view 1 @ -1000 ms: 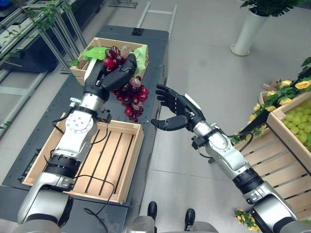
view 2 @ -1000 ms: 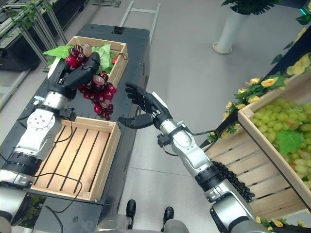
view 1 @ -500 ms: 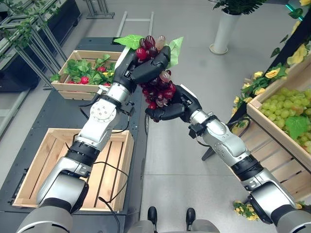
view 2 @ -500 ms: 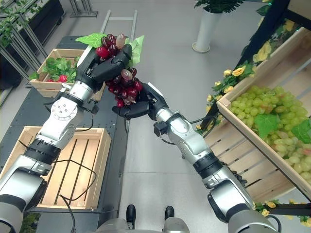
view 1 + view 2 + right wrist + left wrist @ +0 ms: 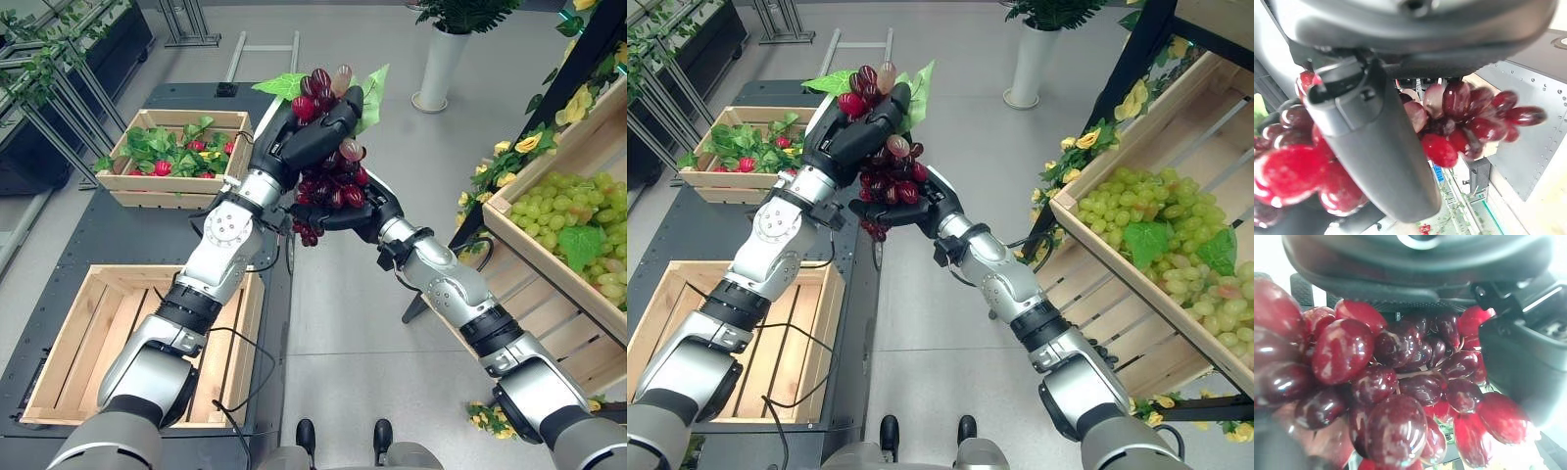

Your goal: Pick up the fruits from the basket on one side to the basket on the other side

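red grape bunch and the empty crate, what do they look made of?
Red grape bunch: probably plastic; the berries are uniformly glossy with hard highlights, and the leaves look like flat fabric or plastic. Only the left hand grips it. Empty crate: pale unfinished wood, with slatted boards and visible grain.

grapes (image 5: 328, 181): glossy, smooth | crates (image 5: 59, 352): bare matt wood | table (image 5: 118, 235): dark matt metal

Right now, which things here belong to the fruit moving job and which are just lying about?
Job: red grape bunch, left hand, right hand, far crate of fruit, crate of green grapes.
Lying about: empty near crate, white planter, yellow flowers.
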Controlling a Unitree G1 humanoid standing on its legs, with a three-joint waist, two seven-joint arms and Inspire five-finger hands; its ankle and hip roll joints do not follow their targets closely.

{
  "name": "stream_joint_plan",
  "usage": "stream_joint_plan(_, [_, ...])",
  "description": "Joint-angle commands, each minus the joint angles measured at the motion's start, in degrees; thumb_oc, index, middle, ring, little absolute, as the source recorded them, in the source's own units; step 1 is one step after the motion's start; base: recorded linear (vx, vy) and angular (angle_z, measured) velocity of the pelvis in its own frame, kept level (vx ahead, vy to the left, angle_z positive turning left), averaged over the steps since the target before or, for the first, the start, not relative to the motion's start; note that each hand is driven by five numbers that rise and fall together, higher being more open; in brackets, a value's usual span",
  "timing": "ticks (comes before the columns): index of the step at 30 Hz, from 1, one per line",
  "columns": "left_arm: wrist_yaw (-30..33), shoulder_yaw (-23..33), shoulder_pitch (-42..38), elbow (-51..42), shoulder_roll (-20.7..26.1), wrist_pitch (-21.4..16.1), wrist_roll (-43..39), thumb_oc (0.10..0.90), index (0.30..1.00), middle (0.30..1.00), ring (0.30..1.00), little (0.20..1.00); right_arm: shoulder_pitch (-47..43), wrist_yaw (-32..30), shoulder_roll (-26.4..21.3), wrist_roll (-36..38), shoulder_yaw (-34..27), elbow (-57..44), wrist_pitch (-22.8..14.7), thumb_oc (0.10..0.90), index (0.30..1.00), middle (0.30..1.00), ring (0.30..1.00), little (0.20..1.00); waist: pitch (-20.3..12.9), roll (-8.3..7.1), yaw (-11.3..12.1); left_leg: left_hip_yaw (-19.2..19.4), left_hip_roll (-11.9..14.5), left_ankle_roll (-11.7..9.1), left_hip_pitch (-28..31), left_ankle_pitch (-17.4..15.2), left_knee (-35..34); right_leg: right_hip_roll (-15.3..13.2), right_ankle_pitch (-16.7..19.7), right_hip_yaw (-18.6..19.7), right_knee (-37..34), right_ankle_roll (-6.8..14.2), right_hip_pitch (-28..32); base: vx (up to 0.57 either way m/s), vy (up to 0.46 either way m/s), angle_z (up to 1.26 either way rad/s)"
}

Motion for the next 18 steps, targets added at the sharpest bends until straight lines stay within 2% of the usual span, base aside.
stream_joint_plan(1, [-1.1, -1.5, -7.9, 4.6, -4.5, -5.4, -3.2, 0.4, 0.3, 0.3, 0.3, 0.3, -8.1, -0.5, 6.0, 4.9, -4.8, 4.8, -8.6, 0.4, 0.3, 0.3, 0.3, 0.3, -14.7, 1.88, 1.5, -1.1, -2.9, -1.3, -0.1, -7.3, 0.0, 2.5, -3.3, -2.0, 0.1, -2.5, 0.1, 0.0, 0.0, 0.0])
stream_joint_plan(15, [3.0, -0.3, -7.2, 6.4, -1.5, -5.1, 1.2, 0.4, 0.3, 0.3, 0.3, 0.3, -5.5, -2.2, 5.1, 3.0, -6.4, 4.4, -10.5, 0.4, 0.3, 0.3, 0.3, 0.3, -14.6, 2.1, 1.3, -1.1, -2.8, -1.3, -0.3, -7.4, 0.0, 2.5, -3.3, -2.1, 0.1, -2.4, -0.1, 0.0, 0.0, 0.0])
stream_joint_plan(16, [3.4, -0.1, -6.9, 6.7, -1.4, -5.1, 1.6, 0.419, 0.328, 0.328, 0.328, 0.328, -5.2, -2.2, 5.0, 2.9, -6.6, 4.3, -10.5, 0.4, 0.3, 0.3, 0.3, 0.3, -14.5, 2.11, 1.3, -1.1, -2.8, -1.3, -0.3, -7.4, 0.0, 2.5, -3.3, -2.1, 0.1, -2.4, -0.2, 0.0, 0.0, 0.0])
stream_joint_plan(17, [4.0, 0.3, -6.6, 7.3, -1.1, -4.9, 1.7, 0.527, 0.491, 0.491, 0.491, 0.491, -4.6, -2.2, 5.0, 2.7, -6.7, 4.0, -10.6, 0.4, 0.3, 0.3, 0.3, 0.3, -14.6, 2.13, 1.2, -1.0, -2.7, -1.3, -0.3, -7.3, 0.0, 2.5, -3.3, -2.0, 0.1, -2.4, -0.2, 0.0, 0.0, 0.0])
stream_joint_plan(18, [5.5, 0.9, -6.0, 7.9, -0.8, -4.7, 2.5, 0.8, 0.9, 0.9, 0.9, 0.9, -3.9, -2.1, 4.8, 2.2, -7.0, 3.8, -10.9, 0.4, 0.3, 0.3, 0.3, 0.3, -14.5, 2.15, 1.1, -0.9, -2.7, -1.3, -0.3, -7.3, 0.0, 2.5, -3.3, -2.0, 0.1, -2.4, -0.3, 0.0, 0.0, 0.0])
